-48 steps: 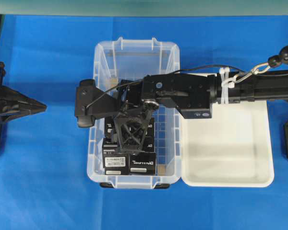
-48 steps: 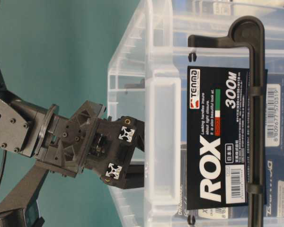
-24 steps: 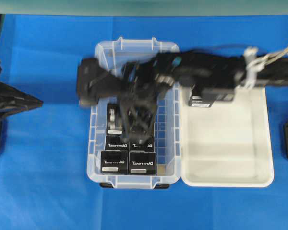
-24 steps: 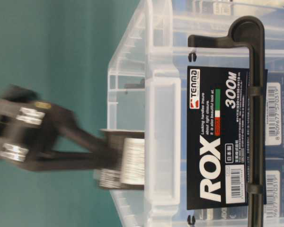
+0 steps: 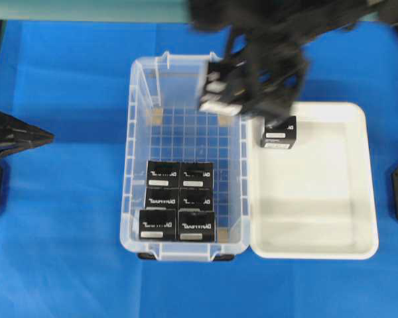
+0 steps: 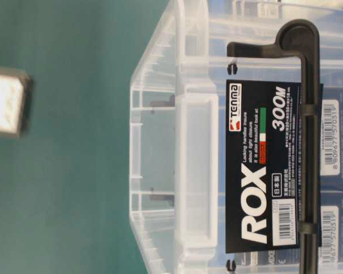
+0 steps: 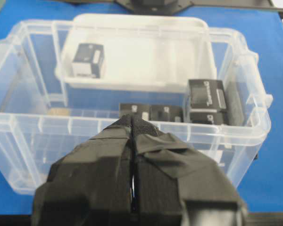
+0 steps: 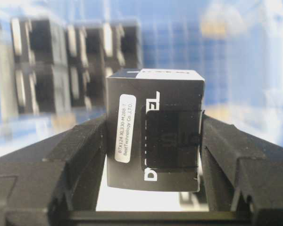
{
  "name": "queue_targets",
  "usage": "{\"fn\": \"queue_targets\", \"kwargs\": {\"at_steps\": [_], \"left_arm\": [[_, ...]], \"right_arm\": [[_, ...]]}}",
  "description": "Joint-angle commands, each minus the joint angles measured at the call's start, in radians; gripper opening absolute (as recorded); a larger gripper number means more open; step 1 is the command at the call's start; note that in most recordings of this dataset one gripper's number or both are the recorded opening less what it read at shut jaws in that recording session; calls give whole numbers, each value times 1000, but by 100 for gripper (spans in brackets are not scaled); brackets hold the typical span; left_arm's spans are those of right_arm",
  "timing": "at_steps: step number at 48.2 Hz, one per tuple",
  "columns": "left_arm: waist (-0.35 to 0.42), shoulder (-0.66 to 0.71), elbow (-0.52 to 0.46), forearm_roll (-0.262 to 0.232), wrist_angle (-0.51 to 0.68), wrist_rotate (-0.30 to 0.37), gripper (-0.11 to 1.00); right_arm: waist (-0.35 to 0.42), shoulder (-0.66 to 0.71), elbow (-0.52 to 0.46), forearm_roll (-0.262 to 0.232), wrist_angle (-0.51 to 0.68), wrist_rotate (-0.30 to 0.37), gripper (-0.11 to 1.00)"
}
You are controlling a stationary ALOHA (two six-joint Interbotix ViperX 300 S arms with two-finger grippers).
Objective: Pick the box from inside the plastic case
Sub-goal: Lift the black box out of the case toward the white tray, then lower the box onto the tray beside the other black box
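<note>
The overhead view looks straight down on the case (image 5: 186, 159) and tray (image 5: 312, 245). The table-level view is turned sideways and sits close against the case (image 6: 183, 142) wall, label filling its right. The left wrist view looks past its gripper (image 7: 133, 155) across case and tray. The right wrist view looks down, very near, between its fingers (image 8: 85, 155).

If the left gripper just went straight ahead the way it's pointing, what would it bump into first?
Probably the near wall of the plastic case. The left gripper is shut and aimed at that clear wall, with black boxes behind it. Depth is hard to judge.
</note>
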Motion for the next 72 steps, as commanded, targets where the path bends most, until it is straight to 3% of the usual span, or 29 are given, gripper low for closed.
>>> {"fn": "queue_targets", "kwargs": {"at_steps": [1, 15, 24, 35, 41, 50, 72], "left_arm": [[3, 6, -29, 2, -3, 2, -6], [6, 5, -29, 2, -3, 0, -6], [8, 3, -31, 2, -5, 0, -6], [8, 3, -31, 2, -5, -2, -6], [8, 3, -31, 2, -5, -5, -6], [8, 3, -32, 2, -6, -12, -6], [8, 8, -32, 2, -8, -17, -6]], "right_arm": [[-20, -81, 44, -8, 9, 0, 60], [-81, -298, 402, -57, -5, -11, 60], [-80, -356, 661, -115, -106, -21, 60], [-78, -370, 851, -118, -242, -137, 60], [-81, -353, 930, -120, -337, -189, 60], [-91, -304, 1019, -118, -505, -212, 60], [-133, -163, 1066, -118, -706, -218, 60]]}}
